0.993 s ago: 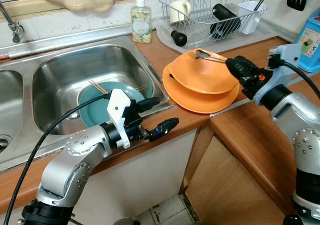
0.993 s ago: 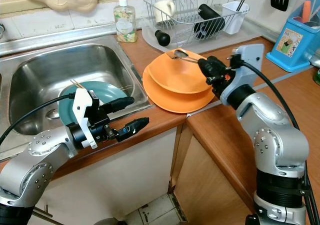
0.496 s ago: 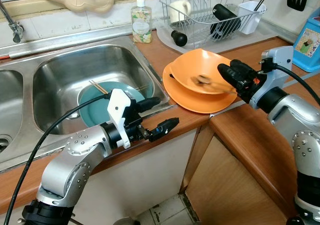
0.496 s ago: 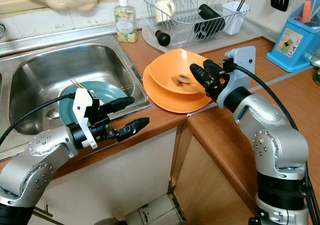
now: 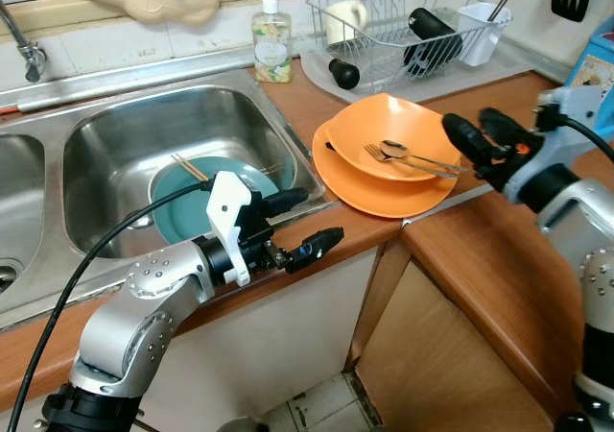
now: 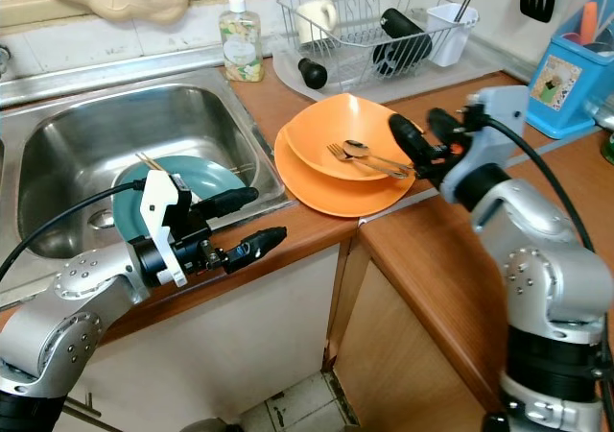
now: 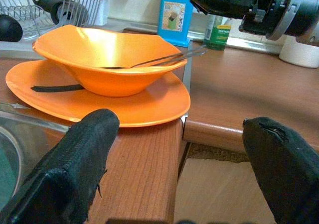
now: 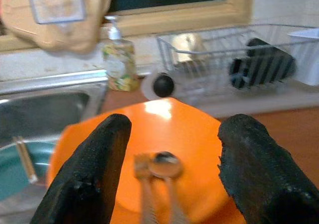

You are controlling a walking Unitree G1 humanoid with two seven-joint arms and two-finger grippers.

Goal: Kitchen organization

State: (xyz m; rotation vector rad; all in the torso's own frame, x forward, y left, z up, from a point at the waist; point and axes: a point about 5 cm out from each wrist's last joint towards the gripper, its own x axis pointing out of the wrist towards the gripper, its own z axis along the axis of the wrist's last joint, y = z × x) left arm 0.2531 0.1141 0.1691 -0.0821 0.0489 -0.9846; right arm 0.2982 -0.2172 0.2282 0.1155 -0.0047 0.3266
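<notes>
An orange bowl (image 5: 384, 136) sits on an orange plate (image 5: 382, 190) on the wooden counter beside the sink. A fork and a spoon (image 5: 411, 157) lie in the bowl, handles over its right rim. My right gripper (image 5: 478, 134) is open just right of the bowl, empty and clear of the handles. My left gripper (image 5: 305, 221) is open and empty at the counter's front edge, left of the plate. A teal plate (image 5: 192, 211) with chopsticks (image 5: 190, 167) lies in the steel sink (image 5: 115, 125).
A dish rack (image 5: 408, 29) with a mug, a black item and a white cutlery holder stands at the back. A soap bottle (image 5: 271, 40) is by the sink corner. A blue box (image 6: 561, 72) stands at the right. The counter turns a corner under my right arm.
The right gripper let go of the fork and spoon, which now rest in the orange bowl. It then opened and drew back to the right. The left arm stayed still.
</notes>
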